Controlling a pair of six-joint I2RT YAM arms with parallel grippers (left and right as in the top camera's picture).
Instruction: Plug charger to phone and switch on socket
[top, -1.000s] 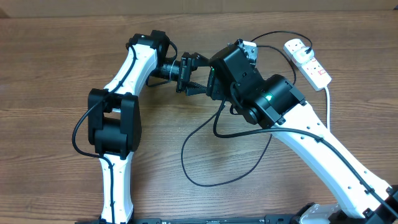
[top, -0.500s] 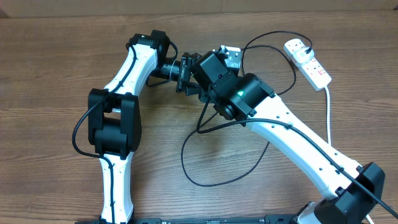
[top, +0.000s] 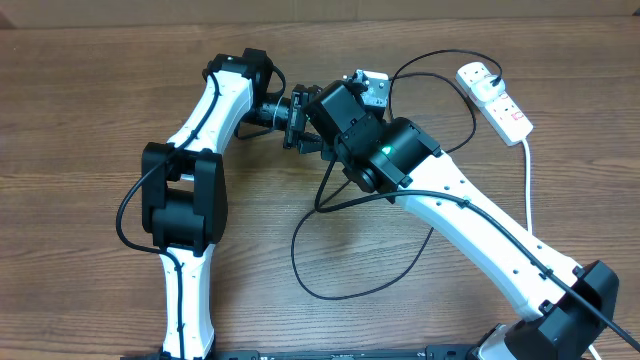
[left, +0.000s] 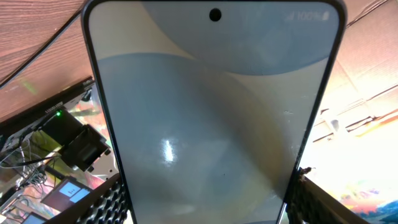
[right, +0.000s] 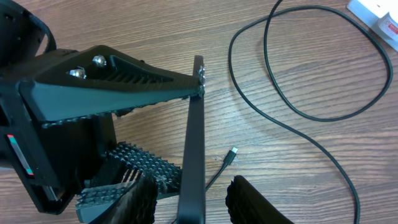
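Right gripper swung left over the middle of the table, its jaws parted astride the phone, left gripper clamping that phone, charger tip lying loose beside.

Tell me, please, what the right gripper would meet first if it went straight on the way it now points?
Most likely the phone: it stands edge-on between the right gripper's open fingers, so going straight on would bring that edge against it first, though depth is unclear.
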